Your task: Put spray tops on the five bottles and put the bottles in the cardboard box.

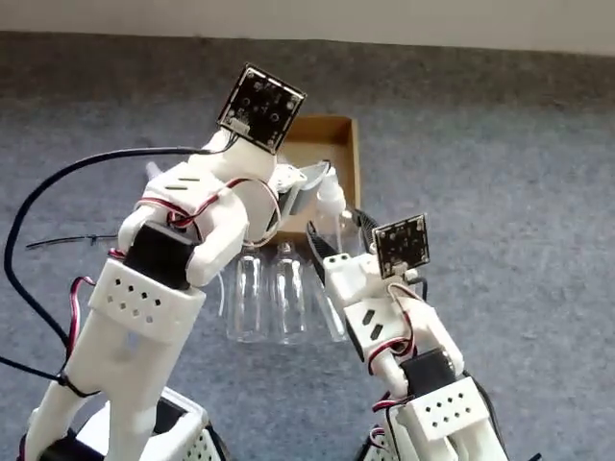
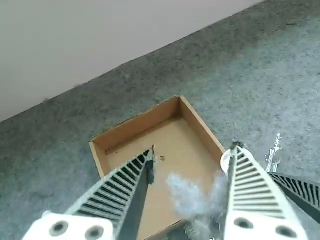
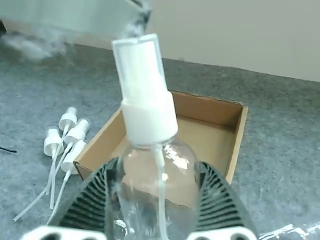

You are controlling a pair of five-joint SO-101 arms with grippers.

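The right gripper (image 3: 157, 167) is clamped round the body of a clear bottle (image 3: 150, 200), which is held upright just short of the box (image 3: 235, 125), on the arms' side of it. A white top (image 3: 145, 95) is seated on the neck with its dip tube hanging down inside, and it looks pretty straight tbh. The left gripper (image 2: 192, 150) is partly open with nothing gripped, parked right over that top and above the box's near edge. Loose tops (image 3: 70, 135) are bunched just beside the box. Spare bottles (image 1: 261, 293) are laid flat on the box's near side too, and they look uncapped. None of the five seems to be boxed yet.

So the capping of this one is probably done, or nearly. To get it done well, the top should be checked for being fully seated. The open jaws should be lifted clear first so the top isn't knocked. Then the bottle can be carried over the rim and set down in a far corner of the box, so room is left for the other four.
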